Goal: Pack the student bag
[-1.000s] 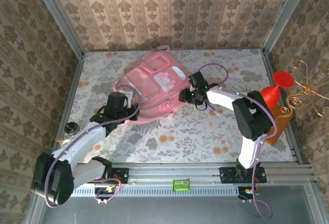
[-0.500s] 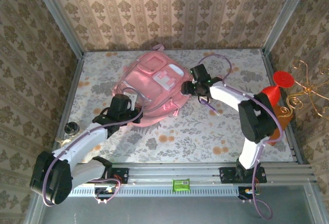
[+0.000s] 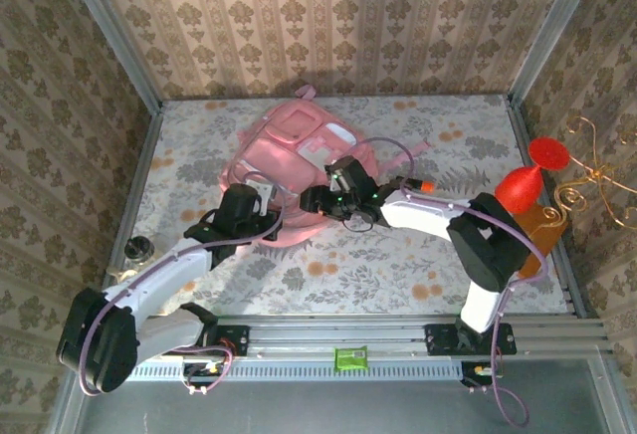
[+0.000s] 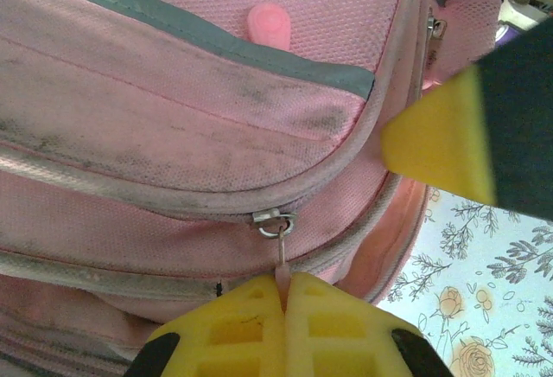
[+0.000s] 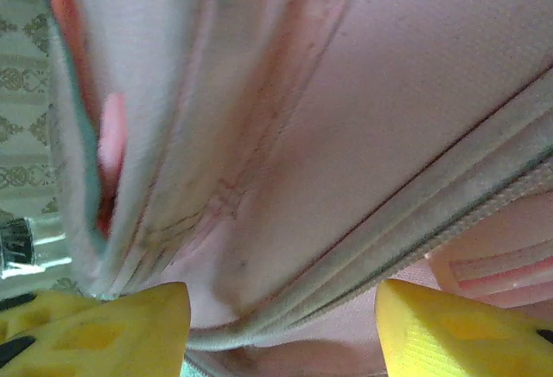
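The pink student bag (image 3: 294, 145) lies at the back middle of the table. My left gripper (image 3: 267, 218) is at its near edge. In the left wrist view its yellow fingers (image 4: 233, 325) are shut on the pink zip pull (image 4: 282, 273) hanging from a metal ring (image 4: 275, 221). My right gripper (image 3: 315, 198) is against the bag's near side, just right of the left one. Its yellow fingers (image 5: 112, 325) stand well apart, and a piped seam of the bag (image 5: 346, 265) runs between them. One right finger (image 4: 441, 143) shows in the left wrist view.
A red funnel-shaped thing (image 3: 530, 170) stands on a brown block (image 3: 542, 233) at the table's right edge, beside a gold wire stand (image 3: 597, 180). A small metal item (image 3: 137, 248) lies at the left edge. Patterned walls close in the table on three sides.
My right gripper has swung from the bag's right side leftward and nearer, to its near edge. The left gripper kept hold of the zip pull and shifted slightly right. The bag turned a little counterclockwise.
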Available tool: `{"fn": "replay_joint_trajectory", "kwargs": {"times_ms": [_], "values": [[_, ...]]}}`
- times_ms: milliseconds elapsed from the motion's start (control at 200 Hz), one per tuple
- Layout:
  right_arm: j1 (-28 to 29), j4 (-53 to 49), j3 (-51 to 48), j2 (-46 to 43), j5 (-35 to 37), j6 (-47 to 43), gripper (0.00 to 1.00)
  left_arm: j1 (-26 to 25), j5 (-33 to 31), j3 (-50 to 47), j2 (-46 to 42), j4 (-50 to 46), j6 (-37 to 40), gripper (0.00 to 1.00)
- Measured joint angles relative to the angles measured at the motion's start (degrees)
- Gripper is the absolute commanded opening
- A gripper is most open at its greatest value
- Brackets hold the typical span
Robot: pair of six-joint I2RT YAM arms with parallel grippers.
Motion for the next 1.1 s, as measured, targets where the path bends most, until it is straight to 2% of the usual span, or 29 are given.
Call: {"fn": "replay_joint_trajectory", "kwargs": {"times_ms": [180,360,480,610,835,980,1105], "values": [[0.0,3.7,-0.8,1.2,-0.1,5.4,0.49,-0.4,-0.6,0.0,0.1,0.4,0.0,0.00],[0.0,5.2,-0.8,2.2,0.5,6.7,0.16,-0.7,-0.9,0.0,0.5,0.3,0.1,0.00],[-0.7,5.5,-1.0,2.2,0.7,6.4,0.05,-1.0,-2.3,0.0,0.4,0.0,0.8,0.00],[-2.6,3.7,-1.0,1.5,-1.3,2.5,0.02,-1.3,-5.4,0.0,0.0,-0.9,2.3,0.00],[-7.6,-6.7,2.2,0.7,-7.1,-8.3,0.00,-1.1,-10.3,0.0,0.0,-2.1,4.3,0.00],[-11.7,-15.2,5.7,0.7,-11.1,-15.5,0.02,-1.0,-10.9,0.7,0.1,-2.9,5.1,0.00],[-15.3,-22.2,10.6,2.9,-14.1,-20.2,0.09,-1.8,-8.0,1.3,0.4,-1.8,5.6,0.00]]}}
